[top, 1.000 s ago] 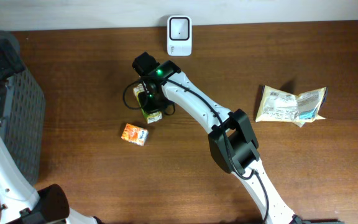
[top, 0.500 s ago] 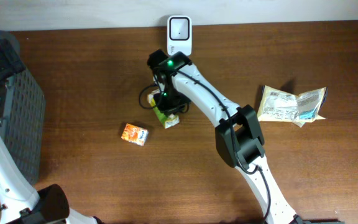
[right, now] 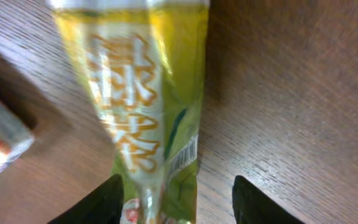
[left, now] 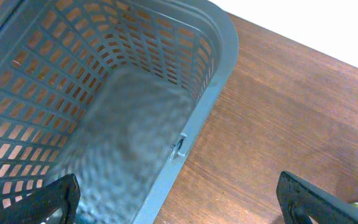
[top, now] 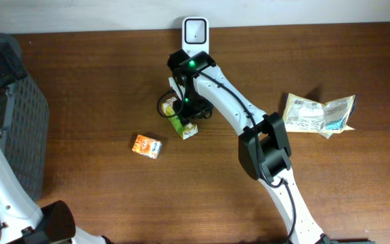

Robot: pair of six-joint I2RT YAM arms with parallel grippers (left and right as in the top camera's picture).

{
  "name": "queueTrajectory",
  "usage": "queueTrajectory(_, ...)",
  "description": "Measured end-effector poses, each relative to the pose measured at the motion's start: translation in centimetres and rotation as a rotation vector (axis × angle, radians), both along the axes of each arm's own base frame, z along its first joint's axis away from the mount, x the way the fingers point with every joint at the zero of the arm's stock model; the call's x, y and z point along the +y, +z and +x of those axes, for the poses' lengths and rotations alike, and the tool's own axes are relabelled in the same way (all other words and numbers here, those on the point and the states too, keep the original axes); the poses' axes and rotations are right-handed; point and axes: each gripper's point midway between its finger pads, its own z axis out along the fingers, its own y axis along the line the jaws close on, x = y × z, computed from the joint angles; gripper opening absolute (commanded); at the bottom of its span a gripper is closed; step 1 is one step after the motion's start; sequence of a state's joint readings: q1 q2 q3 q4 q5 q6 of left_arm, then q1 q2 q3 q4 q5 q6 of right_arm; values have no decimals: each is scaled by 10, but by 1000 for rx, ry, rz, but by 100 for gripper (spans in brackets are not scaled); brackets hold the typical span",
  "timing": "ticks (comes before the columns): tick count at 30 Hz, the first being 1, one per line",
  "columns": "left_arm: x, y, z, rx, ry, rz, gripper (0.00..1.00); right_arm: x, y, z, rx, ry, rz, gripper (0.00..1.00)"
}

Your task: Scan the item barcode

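Over the last second the right arm has carried the green snack packet (top: 183, 124) away from the orange packet (top: 146, 146) and to the right in front of the white scanner (top: 195, 30) at the back edge of the desk (top: 100, 74), and the right pincer (right: 179, 202) has gone from clamped shut to spread apart. In the wrist view its two fingertips (right: 114, 200) now stand on either side of the packet's lower end with bare wood showing on the right, so the packet looks released, not held. The packet lies flat on the desk, near the scanner but not touching it, at a slant, with its barcode (right: 182, 155) facing up near its right edge. The orange and white packet lies a little apart from it on the left. That suggests the packet has been set down in front of the scanner. Whether the code has been read cannot be told, and since the code faces upward, a fresh grip may be needed to turn it toward the scanner. The left pincer (left: 179, 199) hangs wide and empty beside the grey basket (left: 216, 81), far from the work. A crumpled bag (top: 317, 114) lies well apart on the right.
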State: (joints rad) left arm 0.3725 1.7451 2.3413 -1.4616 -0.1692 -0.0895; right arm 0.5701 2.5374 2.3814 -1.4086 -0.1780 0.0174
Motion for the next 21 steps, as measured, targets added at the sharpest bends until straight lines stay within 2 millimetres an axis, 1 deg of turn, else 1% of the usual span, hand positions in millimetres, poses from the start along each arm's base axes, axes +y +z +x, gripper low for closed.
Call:
queueTrajectory(2,0,0,0,0,0,0,99,5,10,6,-28,12,24,47)
queueTrajectory(4,0,0,0,0,0,0,99,13,22,11,-57,34,69,46)
queueTrajectory(5,0,0,0,0,0,0,99,15,25,13,-64,41,83,46)
queueTrajectory(7,0,0,0,0,0,0,99,21,29,16,-82,54,109,47)
queueTrajectory(8,0,0,0,0,0,0,99,22,29,18,-91,58,116,50)
queueTrajectory(11,0,0,0,1,0,0,99,26,27,23,-111,62,133,52)
queueTrajectory(13,0,0,0,0,0,0,99,28,20,25,-114,69,137,52)
queueTrajectory(17,0,0,0,0,0,0,99,31,12,26,-120,76,141,49)
queueTrajectory(21,0,0,0,0,0,0,99,35,6,26,-128,85,145,38)
